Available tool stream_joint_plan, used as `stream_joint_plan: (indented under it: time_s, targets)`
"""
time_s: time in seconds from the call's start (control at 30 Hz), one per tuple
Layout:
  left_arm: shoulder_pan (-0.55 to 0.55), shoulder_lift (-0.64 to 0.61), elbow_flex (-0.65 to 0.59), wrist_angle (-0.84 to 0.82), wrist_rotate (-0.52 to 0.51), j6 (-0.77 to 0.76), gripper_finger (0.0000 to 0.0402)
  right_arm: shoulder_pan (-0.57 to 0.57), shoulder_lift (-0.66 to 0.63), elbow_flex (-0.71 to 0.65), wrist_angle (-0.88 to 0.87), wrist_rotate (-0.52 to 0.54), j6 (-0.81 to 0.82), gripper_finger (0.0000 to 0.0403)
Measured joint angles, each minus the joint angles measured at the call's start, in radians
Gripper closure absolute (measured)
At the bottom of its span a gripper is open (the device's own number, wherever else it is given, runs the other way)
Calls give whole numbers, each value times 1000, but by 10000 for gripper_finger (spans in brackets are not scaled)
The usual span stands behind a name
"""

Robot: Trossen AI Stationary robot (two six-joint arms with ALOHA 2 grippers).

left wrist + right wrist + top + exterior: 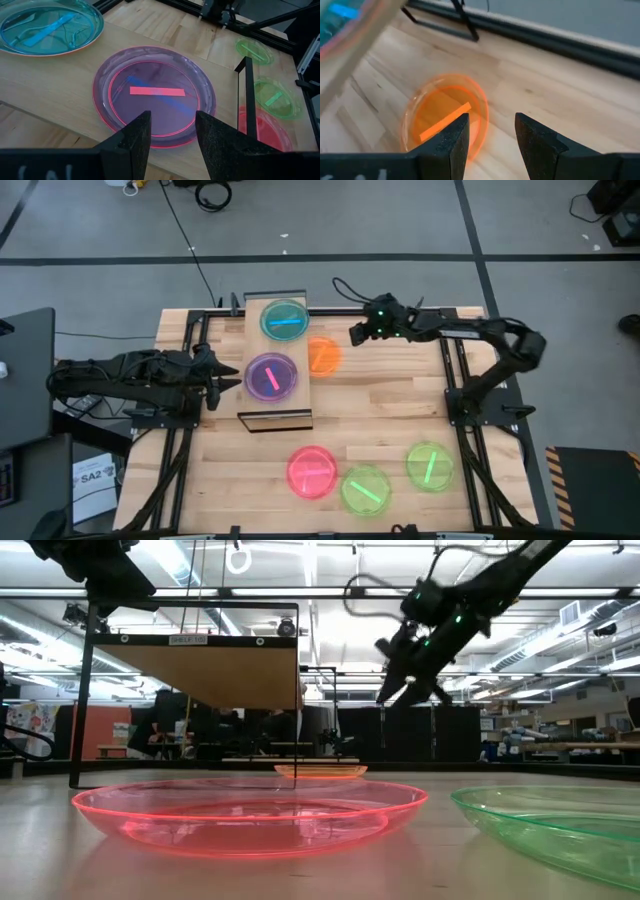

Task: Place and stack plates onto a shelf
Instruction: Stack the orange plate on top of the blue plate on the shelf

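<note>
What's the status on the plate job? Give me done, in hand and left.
Done: two stacks sit on the shelf, a teal-topped one and a purple-looking one. In hand: nothing is gripped; the right end effector hovers open above the orange plate beside the shelf, and the left end effector is open at the purple stack. Left: orange, the pink plate and two green plates.

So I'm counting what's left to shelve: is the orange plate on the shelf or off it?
Off. The orange plate lies flat on the tabletop beside the shelf, below the open right gripper.
</note>
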Motion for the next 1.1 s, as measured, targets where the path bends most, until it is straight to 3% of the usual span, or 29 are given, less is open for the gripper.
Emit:
stream_joint_plan:
  time_s: [0.47, 1.1]
  targets:
    - [0, 0, 0, 0, 0, -1, 241, -2, 290, 0, 235, -121, 61, 237]
    - [0, 0, 0, 4, 0, -1, 241, 51, 384, 2, 318, -112, 61, 237]
